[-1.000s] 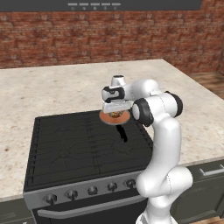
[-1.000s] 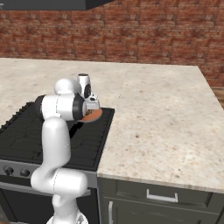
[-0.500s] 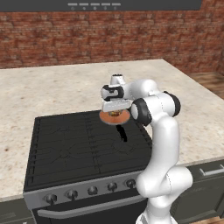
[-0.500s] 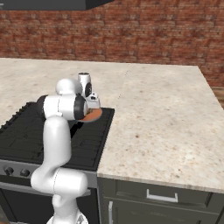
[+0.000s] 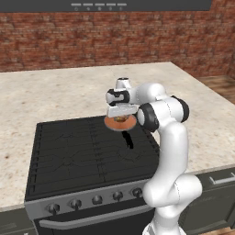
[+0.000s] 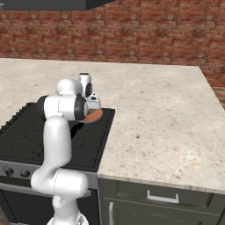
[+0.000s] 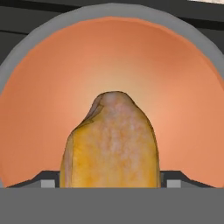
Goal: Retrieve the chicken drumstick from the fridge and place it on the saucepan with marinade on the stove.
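The golden-brown chicken drumstick (image 7: 111,144) stands upright between my two fingertips (image 7: 49,180), and my gripper (image 7: 112,181) is shut on it. It hangs just over the orange-brown marinade inside the grey rim of the saucepan (image 7: 111,9). Seen from the base, my gripper (image 5: 120,114) points down over the saucepan (image 5: 110,124) at the back right of the black stove (image 5: 78,156). The pan's short black handle (image 5: 128,139) points toward the front. From the other side, the gripper (image 6: 92,107) sits above the saucepan (image 6: 94,116) on the stove (image 6: 26,136). The fridge is out of view.
A speckled stone counter (image 5: 55,92) wraps around the stove and stretches wide to the right (image 6: 167,123). A brick wall (image 5: 114,36) runs behind it. Dark knobs (image 5: 96,199) line the stove front. A grey drawer with a handle (image 6: 162,197) sits under the counter.
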